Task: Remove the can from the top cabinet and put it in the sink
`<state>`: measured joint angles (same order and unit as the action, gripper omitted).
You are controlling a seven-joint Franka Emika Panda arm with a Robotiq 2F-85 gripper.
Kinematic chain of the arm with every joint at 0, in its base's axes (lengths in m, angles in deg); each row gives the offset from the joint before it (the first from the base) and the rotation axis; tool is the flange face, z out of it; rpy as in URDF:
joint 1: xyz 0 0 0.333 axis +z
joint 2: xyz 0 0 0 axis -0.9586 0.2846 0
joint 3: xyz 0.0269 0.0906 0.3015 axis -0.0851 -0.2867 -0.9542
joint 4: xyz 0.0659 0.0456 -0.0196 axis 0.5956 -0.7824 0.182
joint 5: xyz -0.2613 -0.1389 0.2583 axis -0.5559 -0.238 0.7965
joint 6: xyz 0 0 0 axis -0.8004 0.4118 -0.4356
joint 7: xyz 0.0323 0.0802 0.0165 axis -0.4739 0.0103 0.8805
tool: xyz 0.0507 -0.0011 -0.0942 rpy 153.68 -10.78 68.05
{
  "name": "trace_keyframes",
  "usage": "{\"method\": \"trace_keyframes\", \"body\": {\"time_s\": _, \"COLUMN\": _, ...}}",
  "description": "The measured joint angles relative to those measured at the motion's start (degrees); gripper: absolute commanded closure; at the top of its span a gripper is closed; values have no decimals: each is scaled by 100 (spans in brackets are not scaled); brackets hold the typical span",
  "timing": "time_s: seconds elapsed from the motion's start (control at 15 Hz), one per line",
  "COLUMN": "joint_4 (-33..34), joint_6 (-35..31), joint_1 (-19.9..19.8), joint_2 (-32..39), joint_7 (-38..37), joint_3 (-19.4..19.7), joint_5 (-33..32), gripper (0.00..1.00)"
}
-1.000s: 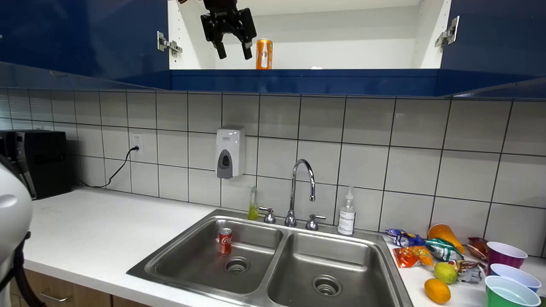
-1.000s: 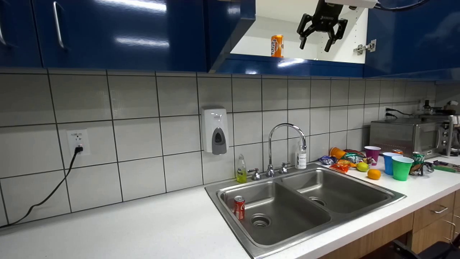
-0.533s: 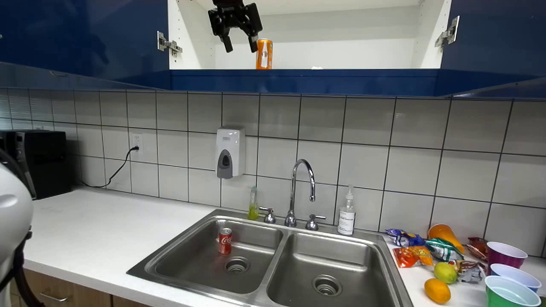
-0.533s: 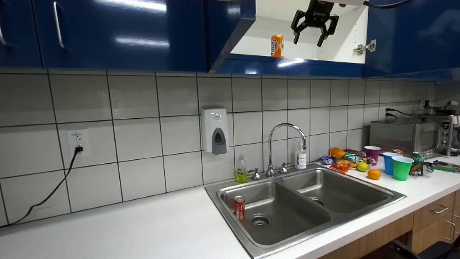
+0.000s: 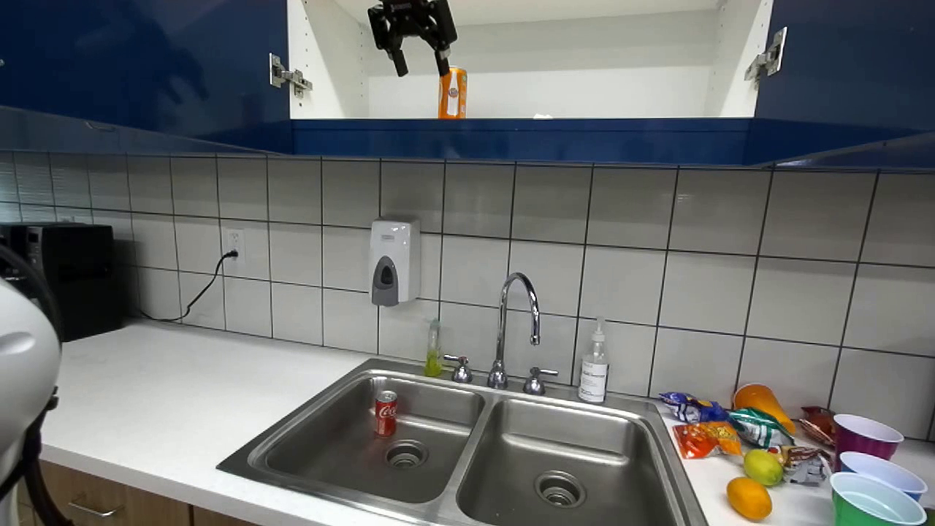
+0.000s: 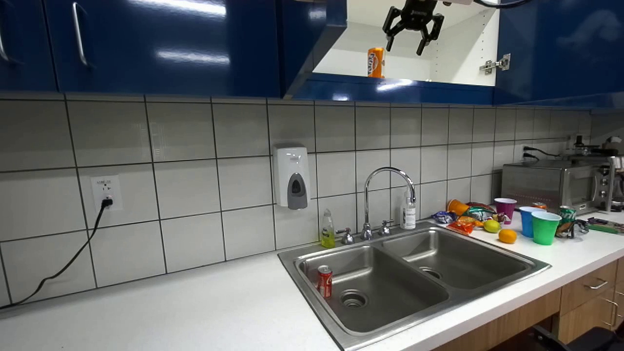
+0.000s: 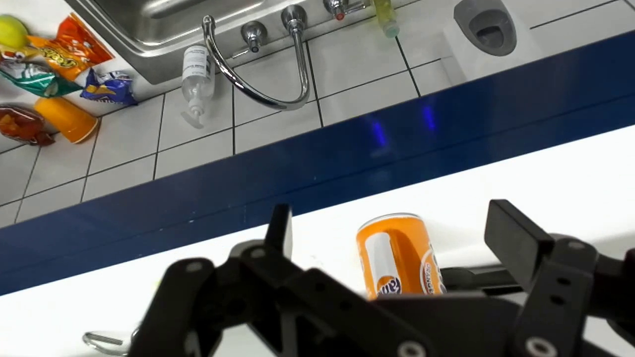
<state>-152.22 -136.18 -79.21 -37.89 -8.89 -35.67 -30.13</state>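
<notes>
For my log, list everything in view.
orange can: 1, orange, in top cabinet
top cabinet: 1, blue, above sink
sink: 1, steel, in counter
counter: 1, white, around sink
red can: 1, red, in sink
faucet: 1, chrome, sink rim
bottles: 2, yellowish, clear, sink rim
dispenser: 1, white, tiled wall
cups: 4, purple, blue, green, orange, counter
snack bags: several, mixed, counter
fruits: 2, yellowish, orange, counter
appliances: several, black, steel, counter
far clutter: uncountable, mixed, counter
arm: 1, white, frame edge
gripper: 1, black, open, near orange can

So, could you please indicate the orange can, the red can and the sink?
Orange can (image 7: 399, 258): in the wrist view, on its printed side.
Red can (image 6: 324, 282): in an exterior view, on its side wall.
Sink (image 5: 468, 460): in an exterior view, on the divider between its basins.
</notes>
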Motion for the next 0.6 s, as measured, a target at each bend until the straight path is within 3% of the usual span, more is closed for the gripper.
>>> {"method": "trace_keyframes", "body": {"time_s": 0.6, "joint_4": 994, "joint_6": -86, "joint_1": 84, "joint_2": 916, "joint_7": -10, "joint_3": 0, "joint_5": 3, "gripper": 0}}
